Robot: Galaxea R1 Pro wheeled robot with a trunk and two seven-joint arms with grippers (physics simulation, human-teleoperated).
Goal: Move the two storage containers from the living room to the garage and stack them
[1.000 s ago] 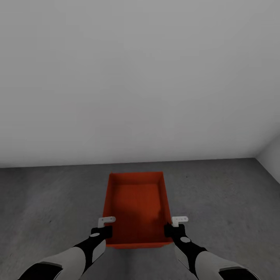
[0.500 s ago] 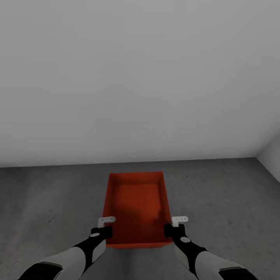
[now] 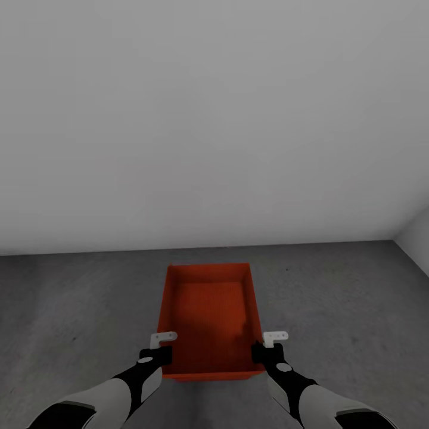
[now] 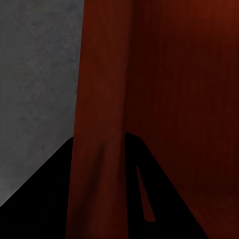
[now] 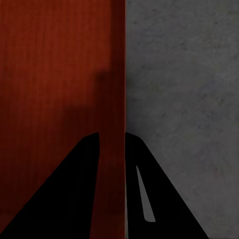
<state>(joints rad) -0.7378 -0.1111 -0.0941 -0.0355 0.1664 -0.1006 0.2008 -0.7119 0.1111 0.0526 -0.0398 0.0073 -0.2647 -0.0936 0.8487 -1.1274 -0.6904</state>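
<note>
Bin [image 3: 210,319] sits open side up over grey concrete floor [image 3: 77,310], near a white wall [image 3: 214,119], held between both arms at its near end; whether its base already touches the floor I cannot tell from here. The left gripper [image 3: 159,353] pinches the left side wall and the right gripper [image 3: 266,351] pinches the right one, and each wrist view shows a thin orange wall [image 4: 99,149] running between two dark fingers [image 5: 94,189], so both are clamped narrow on the bin. The main risk, as I judge it, lies in the release. If one gripper lets go before the other, or while the bin hangs above the floor, the box could tip or drop and land crooked. Pulling the fingers away sideways rather than up could drag the thin wall and skew the bin. A skewed or shifted bin would make a poor base for stacking the second one. The grips sit near one end, so the far end may sag and strike first. The wall ahead and the corner [image 3: 411,238] at the right leave modest room for turning away.
</note>
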